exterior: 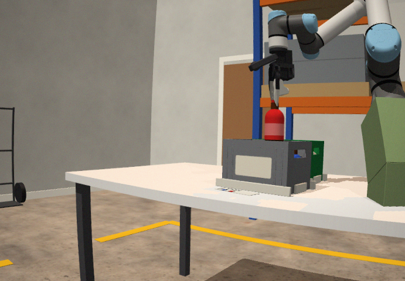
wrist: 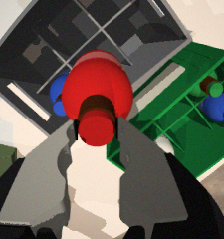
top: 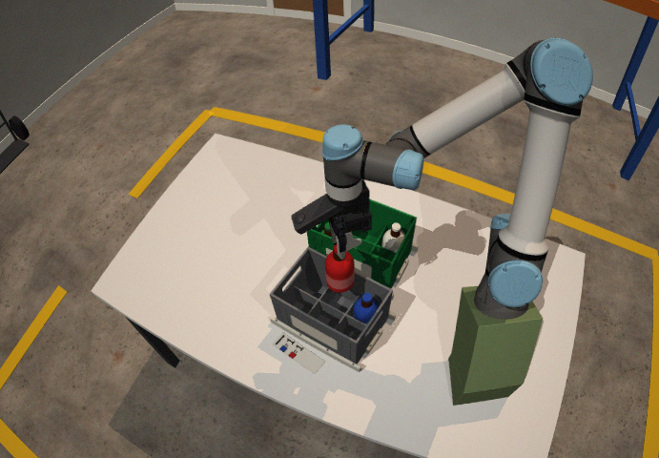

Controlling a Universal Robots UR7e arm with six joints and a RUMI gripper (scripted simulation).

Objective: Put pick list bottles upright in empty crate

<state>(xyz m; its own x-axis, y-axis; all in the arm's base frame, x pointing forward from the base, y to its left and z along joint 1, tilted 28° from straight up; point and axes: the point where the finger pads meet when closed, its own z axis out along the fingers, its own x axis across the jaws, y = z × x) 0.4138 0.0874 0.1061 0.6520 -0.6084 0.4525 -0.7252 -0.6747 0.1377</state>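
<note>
My gripper (top: 340, 252) (exterior: 275, 102) (wrist: 97, 119) is shut on the neck of a red bottle (top: 339, 267) (exterior: 274, 116) (wrist: 97, 85). The bottle hangs upright, its base about at rim height of the grey crate (top: 281, 313) (exterior: 299, 172) (wrist: 161, 65) in the exterior view, over its back part. A blue bottle (top: 363, 310) (wrist: 59, 93) stands in the grey crate's right end. The pick list (top: 309, 361) (exterior: 247, 193) shows a blue and a red square, each with a mark like a 1. The green crate (top: 402, 259) (exterior: 316, 162) holds white, green and blue bottles.
In the wrist view, the green-capped bottle (wrist: 214, 89) and another blue bottle (wrist: 215, 107) stand close together; the white bottle (top: 393, 239) (wrist: 164, 145) stands apart. Low pale rails (top: 360, 368) (exterior: 252, 187) edge the crates. The green pedestal (top: 494, 350) (exterior: 398, 182) is to the right.
</note>
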